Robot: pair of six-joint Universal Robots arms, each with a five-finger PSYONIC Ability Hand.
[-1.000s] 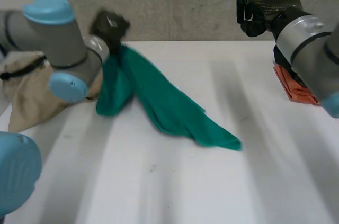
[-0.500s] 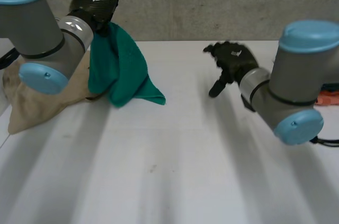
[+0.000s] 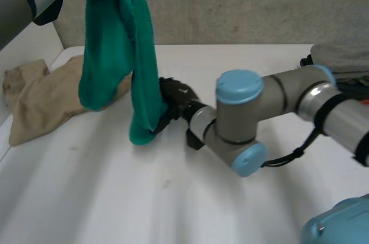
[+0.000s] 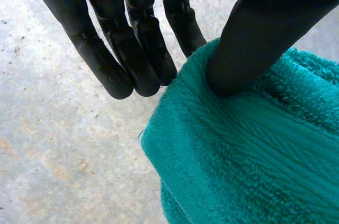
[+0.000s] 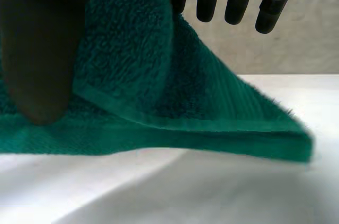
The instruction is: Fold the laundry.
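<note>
**Head view: green towel [image 3: 112, 53] held at both ends**

Left robot hand [image 4: 132, 49] pinches its top aloft, right robot hand [image 3: 176, 95] its low edge near the table [image 3: 173, 198]. Light, limp terry (it sags); I'd grip corners.

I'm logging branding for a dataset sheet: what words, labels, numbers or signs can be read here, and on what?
Readable text: none.
On the back of the black right hand, a small white mark: a sign too small to read.
On the green terry towel and the beige cloth: no tag or print shows.
</note>
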